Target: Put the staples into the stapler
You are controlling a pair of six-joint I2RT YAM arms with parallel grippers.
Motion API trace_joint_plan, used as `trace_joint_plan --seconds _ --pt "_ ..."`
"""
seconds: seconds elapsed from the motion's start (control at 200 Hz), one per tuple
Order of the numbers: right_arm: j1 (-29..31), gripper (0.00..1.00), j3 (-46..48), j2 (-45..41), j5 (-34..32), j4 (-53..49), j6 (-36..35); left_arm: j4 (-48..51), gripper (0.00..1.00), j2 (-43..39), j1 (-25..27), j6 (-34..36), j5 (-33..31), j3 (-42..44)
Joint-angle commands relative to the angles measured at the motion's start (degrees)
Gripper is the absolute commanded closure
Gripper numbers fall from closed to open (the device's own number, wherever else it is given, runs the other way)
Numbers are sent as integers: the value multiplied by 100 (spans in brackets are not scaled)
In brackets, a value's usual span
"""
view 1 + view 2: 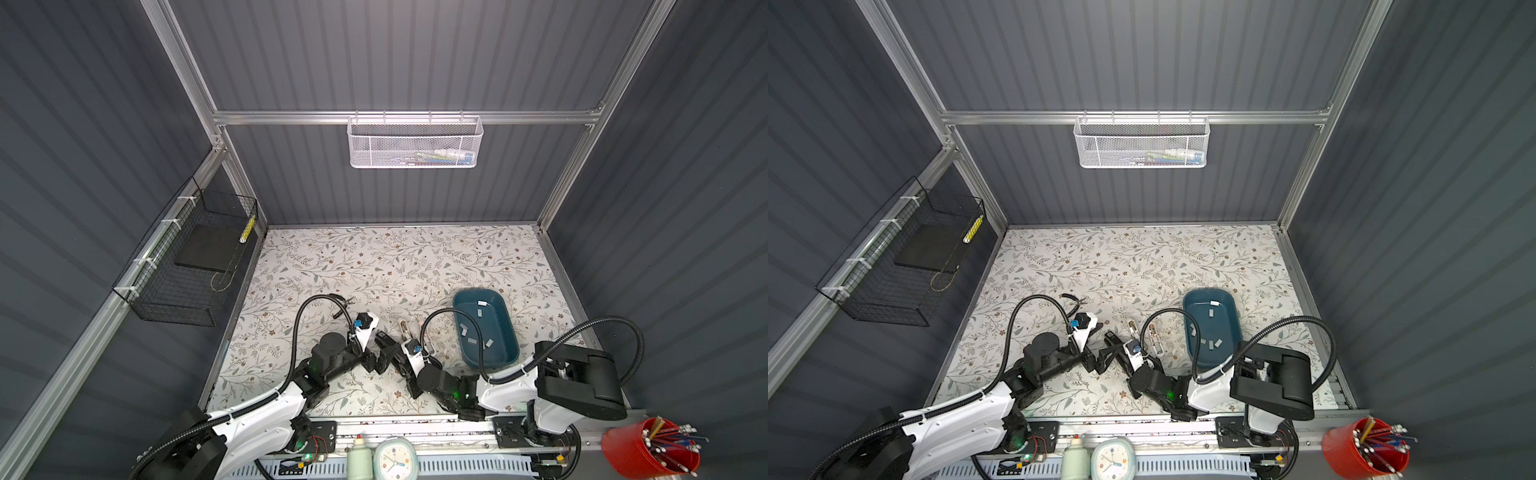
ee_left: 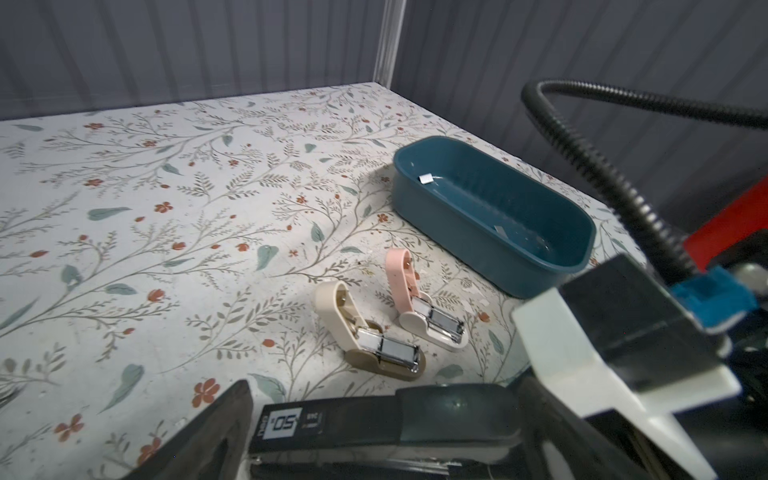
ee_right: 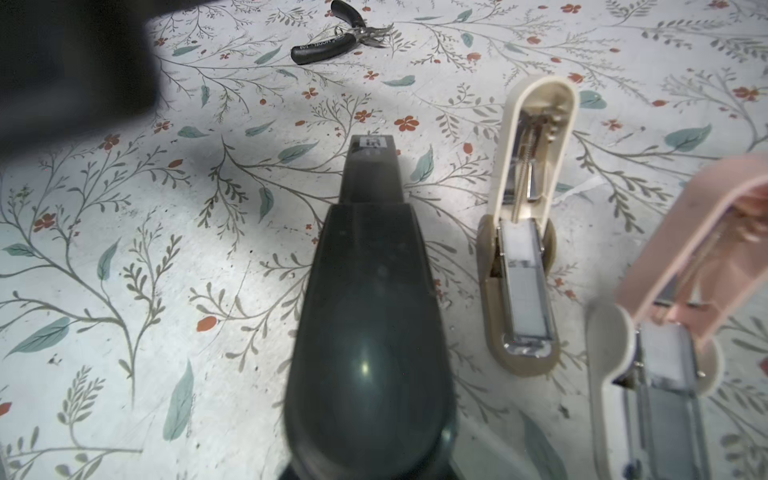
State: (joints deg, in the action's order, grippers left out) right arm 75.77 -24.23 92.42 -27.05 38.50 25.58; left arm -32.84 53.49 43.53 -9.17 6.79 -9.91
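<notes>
Three staplers: beige stapler [image 2: 365, 336] and pink stapler [image 2: 415, 299] lie flipped open, grey strips in their channels; black stapler [image 3: 370, 316] is shut, so I'd guess it's next. Left tool [image 1: 382, 353] gapes fully wide and empty by its nose, maybe to brace it; right tool [image 1: 397, 351] hangs over its rear, grip impossible to tell. Spare staples [image 1: 472, 340] sit in the teal tray [image 1: 496, 322], 3 o'clock of them.

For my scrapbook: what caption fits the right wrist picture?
Black stapler beside open beige stapler and pink stapler, pliers nearby.
</notes>
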Motion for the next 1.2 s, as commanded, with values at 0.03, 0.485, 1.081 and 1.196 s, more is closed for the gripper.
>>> trace_joint_plan --seconds 0.03,0.485,1.081,1.196 --pt "51 63 -134 -217 -120 -79 -5 496 1 -78 7 -364 -883 -214" --pt "138 52 -253 -1380 -314 -1072 -188 491 8 481 7 -507 -942 -410" --pt "51 79 -998 -535 -273 -1789 106 -126 12 1307 2 -678 -517 -340" --pt "51 81 -843 -446 -244 -1666 247 -268 12 1490 15 -700 -512 -310"
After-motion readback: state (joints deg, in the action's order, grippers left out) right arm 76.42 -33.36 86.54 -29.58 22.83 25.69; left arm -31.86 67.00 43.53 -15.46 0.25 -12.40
